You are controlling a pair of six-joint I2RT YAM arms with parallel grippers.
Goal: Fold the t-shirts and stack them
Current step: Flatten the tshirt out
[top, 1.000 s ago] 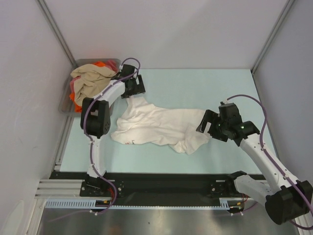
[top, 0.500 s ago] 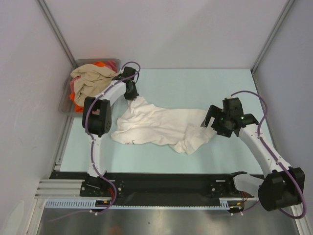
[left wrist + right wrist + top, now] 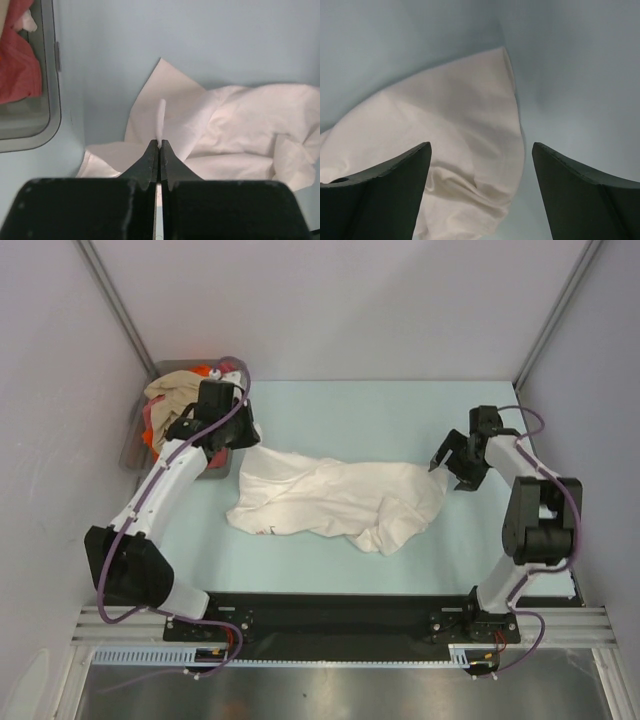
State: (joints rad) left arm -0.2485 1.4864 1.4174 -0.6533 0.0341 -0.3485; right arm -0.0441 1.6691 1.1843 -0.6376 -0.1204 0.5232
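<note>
The left claw (image 3: 159, 144), shut, pinches the shirt's (image 3: 330, 495) corner while the right claw (image 3: 481, 146) gapes empty over its opposite edge, likely to spread it.

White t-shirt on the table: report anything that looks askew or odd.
The white t-shirt lies crumpled and bunched, not spread flat. The left gripper pinches only a thin sliver of its cloth.
</note>
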